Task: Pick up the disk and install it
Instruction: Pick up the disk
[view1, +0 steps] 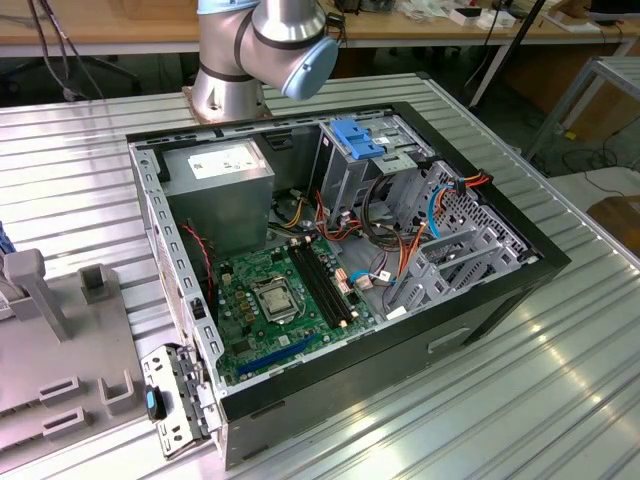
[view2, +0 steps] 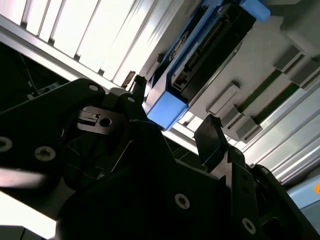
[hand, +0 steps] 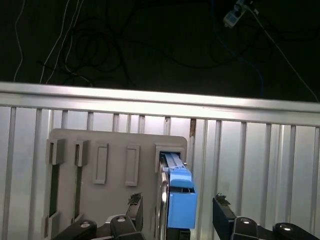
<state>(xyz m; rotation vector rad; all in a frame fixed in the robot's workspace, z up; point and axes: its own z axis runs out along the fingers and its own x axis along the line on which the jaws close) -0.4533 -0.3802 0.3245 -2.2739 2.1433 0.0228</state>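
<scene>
The gripper (hand: 177, 202) has its 2 fingers (hand: 134, 202) spread wide, 1 on each side of the disk (hand: 180, 207) without touching it; the disk stands on its thin edge in a slot of the grey holder (hand: 112, 142), near the edge of the ribbed metal table (hand: 260, 150). I think the disk is hard, a bit heavy and easy to hurt, so its 2 flat sides by the blue frame (view2: 165, 107) look best to squeeze. Farther off, the open computer case (view1: 350, 375) holds a green board (view1: 240, 320), a grey power box (view1: 225, 190), wires (view1: 400, 250) and a drive cage (view1: 350, 170).
</scene>
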